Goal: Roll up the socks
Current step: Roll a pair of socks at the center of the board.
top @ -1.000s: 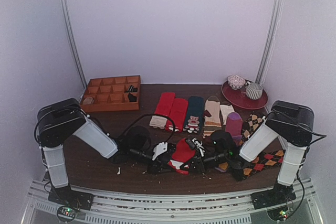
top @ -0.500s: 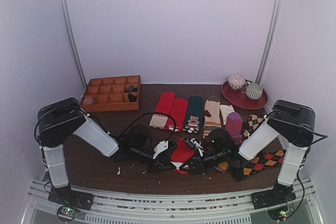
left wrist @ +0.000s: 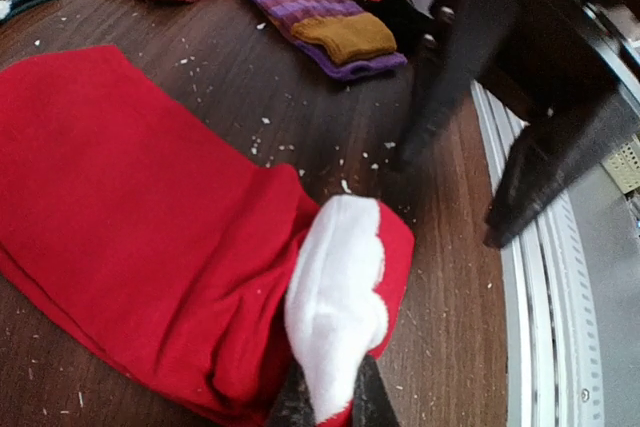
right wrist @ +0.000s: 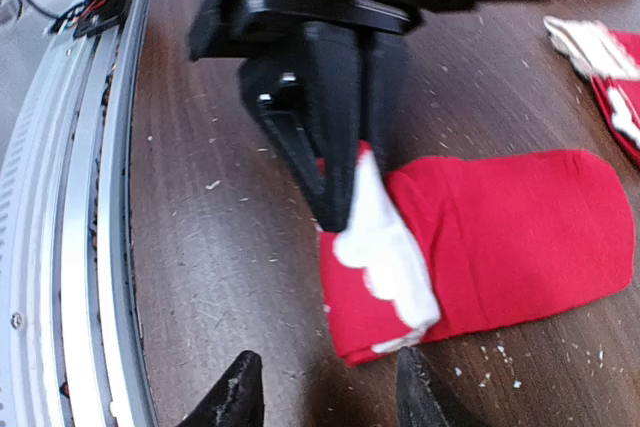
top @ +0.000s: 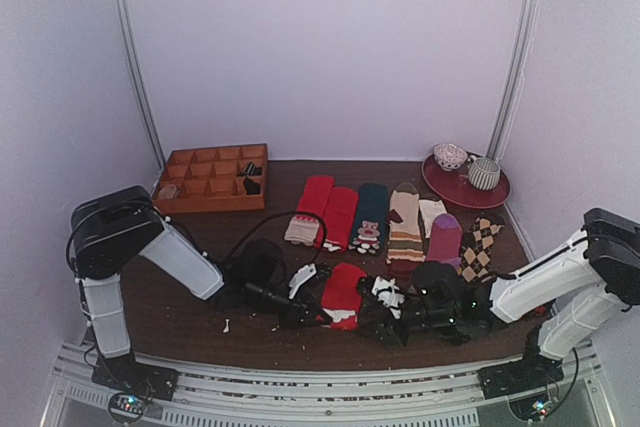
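Note:
The socks point(top: 343, 290) lie flat as a stacked bright red pair at the table's front middle, with the cream band at the near end. My left gripper point(top: 310, 310) is shut on that band. In the left wrist view the band point(left wrist: 335, 317) stands up, pinched between the fingers point(left wrist: 293, 409). The right wrist view shows the socks point(right wrist: 510, 227) with the left gripper point(right wrist: 345, 212) holding the band. My right gripper point(right wrist: 325, 397) is open and empty, its tips just short of the socks' near end. It also shows in the top view point(top: 380, 315).
A row of other socks point(top: 372, 209) lies behind, with a purple, orange-ended sock point(left wrist: 320, 17) and argyle socks point(top: 482, 242) to the right. A wooden compartment tray point(top: 212, 177) is back left. A red plate point(top: 465, 192) with cups is back right. The metal rail point(top: 320, 377) runs along the front.
My right arm has drawn back to the right, away from the socks, which now lie flatter. My left gripper keeps hold of the band end.

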